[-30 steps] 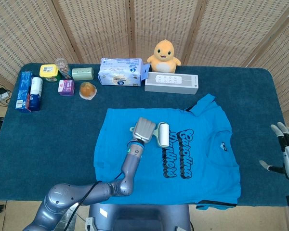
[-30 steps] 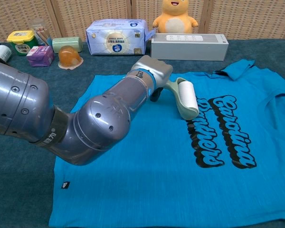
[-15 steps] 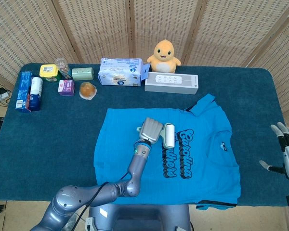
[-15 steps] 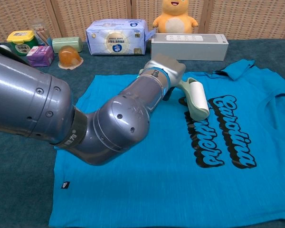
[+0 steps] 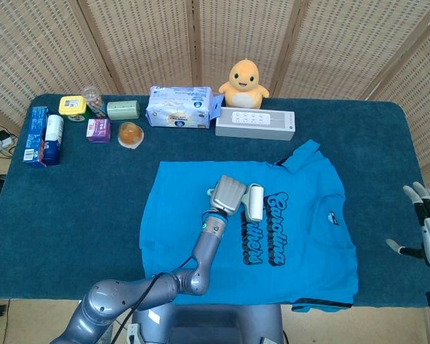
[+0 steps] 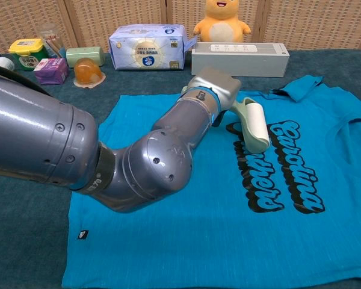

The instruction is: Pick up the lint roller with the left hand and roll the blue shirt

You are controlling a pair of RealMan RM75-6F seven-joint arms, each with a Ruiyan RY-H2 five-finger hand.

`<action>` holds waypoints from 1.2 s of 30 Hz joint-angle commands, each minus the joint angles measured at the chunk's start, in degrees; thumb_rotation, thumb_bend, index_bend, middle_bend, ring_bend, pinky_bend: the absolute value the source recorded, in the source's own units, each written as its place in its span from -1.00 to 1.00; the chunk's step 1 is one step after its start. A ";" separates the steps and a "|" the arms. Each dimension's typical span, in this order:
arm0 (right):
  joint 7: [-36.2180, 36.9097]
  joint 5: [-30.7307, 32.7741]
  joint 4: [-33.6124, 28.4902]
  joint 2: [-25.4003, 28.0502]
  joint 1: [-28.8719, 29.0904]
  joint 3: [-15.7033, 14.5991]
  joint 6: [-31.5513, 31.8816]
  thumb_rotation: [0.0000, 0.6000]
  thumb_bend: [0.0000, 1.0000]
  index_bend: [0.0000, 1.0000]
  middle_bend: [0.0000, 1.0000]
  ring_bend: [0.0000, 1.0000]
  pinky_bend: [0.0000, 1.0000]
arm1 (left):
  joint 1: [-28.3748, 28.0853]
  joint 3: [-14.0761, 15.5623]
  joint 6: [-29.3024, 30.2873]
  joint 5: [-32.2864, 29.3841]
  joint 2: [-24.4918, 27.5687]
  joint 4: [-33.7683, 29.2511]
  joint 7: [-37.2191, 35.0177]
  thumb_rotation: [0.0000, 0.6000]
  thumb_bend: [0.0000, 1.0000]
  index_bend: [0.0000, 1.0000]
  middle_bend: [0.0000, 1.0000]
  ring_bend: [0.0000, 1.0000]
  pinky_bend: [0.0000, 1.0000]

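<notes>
The left robot hand [image 5: 228, 193] grips the lint roller's [image 6: 256, 125] handle, most of it hidden inside the fist; the white roll lies on the shirt [image 5: 301, 244], touching the black lettering. The bulky forearm hides much of the shirt's left half in the chest view. At the counter's [image 5: 79, 193] right edge, the right robot hand [image 5: 426, 233] is partly cut off, fingers spread, holding nothing.

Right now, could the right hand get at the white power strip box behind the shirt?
Probably not easily. The right hand sits open at the table's far right edge, while the white power strip box lies at the back near the middle. Nothing blocks the path, but the reach looks long.
</notes>
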 commanded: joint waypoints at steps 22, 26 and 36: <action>-0.30 -0.06 -0.06 0.01 -0.02 -0.03 0.11 1.00 -1.00 -0.88 -1.00 -1.00 -1.00 | 5.10 1.69 0.60 -3.59 4.32 -6.08 6.92 1.00 0.40 0.72 1.00 0.60 0.97; -0.52 -0.06 -0.04 -0.10 0.01 -0.07 0.05 1.00 -1.00 -0.88 -1.00 -1.00 -1.00 | 6.41 3.06 1.23 -3.03 5.78 -8.02 7.40 1.00 0.39 0.72 1.00 0.60 0.97; -1.03 -0.13 -0.17 -0.24 0.06 -0.19 -0.05 1.00 -1.00 -0.88 -1.00 -1.00 -1.00 | 9.99 5.91 3.21 -2.25 9.25 -12.68 7.33 1.00 0.40 0.72 1.00 0.60 0.97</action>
